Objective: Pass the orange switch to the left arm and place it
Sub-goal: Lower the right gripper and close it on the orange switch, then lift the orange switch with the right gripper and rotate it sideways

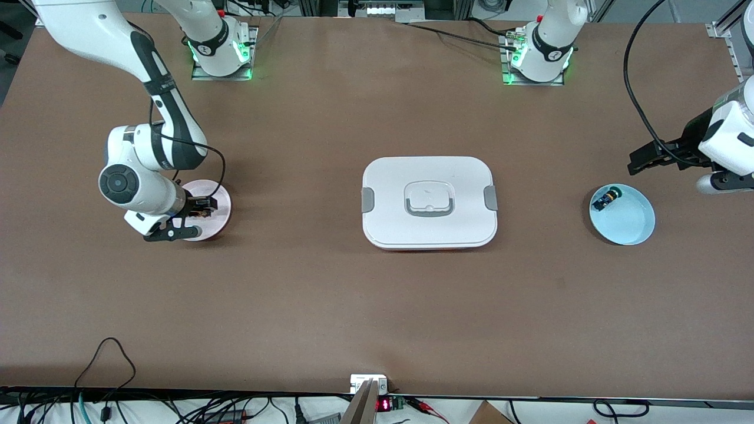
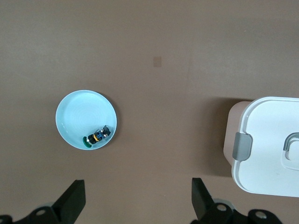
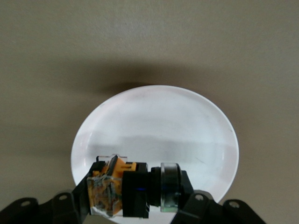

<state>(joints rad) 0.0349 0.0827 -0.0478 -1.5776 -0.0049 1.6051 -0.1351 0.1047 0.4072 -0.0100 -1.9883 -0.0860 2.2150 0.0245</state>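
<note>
The orange switch, with its orange-tan body and black round cap, sits between the fingers of my right gripper, which is shut on it. It is over the edge of a pale pink plate. In the front view the right gripper is low over that plate at the right arm's end of the table. The white box lies mid-table between the two plates. My left gripper hangs open and empty over bare table beside a light blue plate; its own view shows wide-apart fingertips.
A small part with a blue body lies in the light blue plate, also visible as. The box's corner with a grey clip shows in the left wrist view. Cables run along the table's near edge.
</note>
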